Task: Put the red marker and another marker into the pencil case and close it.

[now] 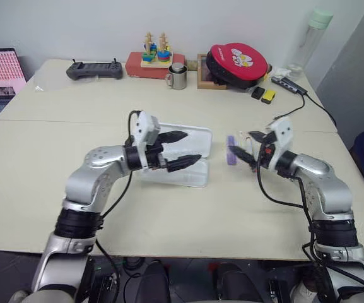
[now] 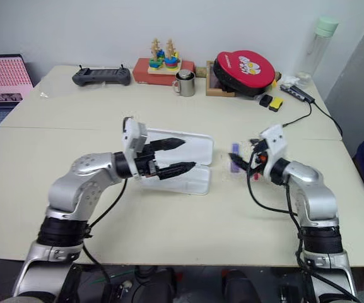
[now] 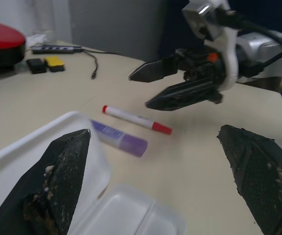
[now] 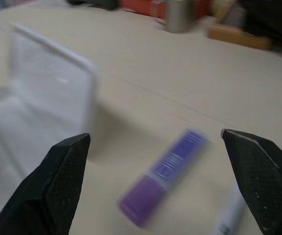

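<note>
From the head views the red marker [image 3: 136, 119] was mostly hidden behind the right claw [image 1: 252, 150]; the left wrist view showed it whole, flat on the bench [image 1: 245, 208], just beside the purple marker [image 3: 119, 138]. The pencil case [image 1: 191, 173] was seen open, lid up, partly covered by the left claw [image 1: 180, 150]. Both claws were spread, holding nothing. Bare bench was left in front.
</note>
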`<state>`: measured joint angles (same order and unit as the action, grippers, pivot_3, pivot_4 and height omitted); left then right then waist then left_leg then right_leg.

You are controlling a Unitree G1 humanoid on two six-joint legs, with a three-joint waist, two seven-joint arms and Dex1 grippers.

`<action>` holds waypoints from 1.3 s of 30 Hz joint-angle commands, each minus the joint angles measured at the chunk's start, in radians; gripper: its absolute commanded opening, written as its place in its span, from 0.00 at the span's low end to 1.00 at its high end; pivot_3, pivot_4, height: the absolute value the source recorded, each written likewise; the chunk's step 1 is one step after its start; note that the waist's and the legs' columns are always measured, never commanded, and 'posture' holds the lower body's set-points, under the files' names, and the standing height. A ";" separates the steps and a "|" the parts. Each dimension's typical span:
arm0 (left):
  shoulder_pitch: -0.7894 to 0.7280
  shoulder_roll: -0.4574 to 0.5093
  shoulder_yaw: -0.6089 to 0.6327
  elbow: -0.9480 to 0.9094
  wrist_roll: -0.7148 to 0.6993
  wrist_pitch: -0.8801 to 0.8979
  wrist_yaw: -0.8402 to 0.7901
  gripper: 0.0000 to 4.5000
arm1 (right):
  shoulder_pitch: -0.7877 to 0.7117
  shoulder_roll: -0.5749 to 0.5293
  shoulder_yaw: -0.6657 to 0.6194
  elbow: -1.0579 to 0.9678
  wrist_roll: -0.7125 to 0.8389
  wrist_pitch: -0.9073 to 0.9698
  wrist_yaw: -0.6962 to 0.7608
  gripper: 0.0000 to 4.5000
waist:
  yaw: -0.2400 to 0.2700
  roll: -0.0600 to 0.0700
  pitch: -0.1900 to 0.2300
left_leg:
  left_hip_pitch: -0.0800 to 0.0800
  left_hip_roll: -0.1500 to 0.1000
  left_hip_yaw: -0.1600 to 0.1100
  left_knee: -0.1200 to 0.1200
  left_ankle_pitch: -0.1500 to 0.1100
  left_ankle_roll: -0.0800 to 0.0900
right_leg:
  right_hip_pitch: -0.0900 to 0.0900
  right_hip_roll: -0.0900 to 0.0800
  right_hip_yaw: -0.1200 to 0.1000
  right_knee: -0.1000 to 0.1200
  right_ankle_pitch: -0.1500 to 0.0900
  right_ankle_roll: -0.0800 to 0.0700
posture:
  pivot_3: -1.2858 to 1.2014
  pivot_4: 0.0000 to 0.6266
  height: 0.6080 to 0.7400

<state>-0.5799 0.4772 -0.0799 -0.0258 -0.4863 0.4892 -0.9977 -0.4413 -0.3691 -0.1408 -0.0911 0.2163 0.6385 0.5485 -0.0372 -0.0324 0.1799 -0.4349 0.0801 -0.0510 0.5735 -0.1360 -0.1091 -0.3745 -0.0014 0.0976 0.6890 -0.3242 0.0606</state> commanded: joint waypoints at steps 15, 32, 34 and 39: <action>-0.069 -0.062 -0.012 0.074 0.027 -0.087 -0.035 1.00 | 0.026 0.070 0.102 0.021 -0.101 0.209 -0.276 0.95 | -0.019 0.000 0.000 | 0.000 0.000 0.000 0.000 0.000 0.000 | 0.000 0.000 0.000 0.001 0.000 0.000 | 0.52 0.24 1.00; -0.095 -0.071 0.003 0.110 0.058 -0.129 -0.028 1.00 | 0.013 0.046 0.089 0.006 -0.098 0.153 -0.304 0.07 | -0.013 0.000 0.000 | 0.000 0.000 -0.001 0.000 0.000 0.000 | 0.001 0.000 0.000 0.000 -0.002 0.004 | 0.52 0.24 1.00; -0.088 -0.052 0.030 0.105 0.054 -0.123 -0.017 1.00 | -0.008 0.041 0.073 -0.023 -0.091 0.126 -0.304 0.06 | -0.014 0.000 0.000 | 0.000 0.000 0.000 0.000 0.000 0.000 | 0.000 0.000 0.000 0.000 -0.002 0.004 | 0.52 0.24 1.00; -0.001 0.046 0.147 0.026 -0.011 -0.043 -0.002 1.00 | -0.101 0.020 0.078 -0.090 -0.024 -0.023 -0.176 0.06 | -0.030 0.002 0.001 | 0.000 0.000 0.000 -0.001 0.000 0.000 | 0.000 0.000 0.000 0.000 -0.002 0.004 | 0.52 0.24 1.00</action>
<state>-0.6132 0.4688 -0.0260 0.0587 -0.4562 0.4105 -1.0104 -0.4715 -0.3255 -0.0517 -0.0809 0.1495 0.7201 0.3044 -0.0674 -0.0304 0.1811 -0.4351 0.0802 -0.0503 0.5729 -0.1359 -0.1089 -0.3759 -0.0010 0.0996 0.6888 -0.3260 0.0648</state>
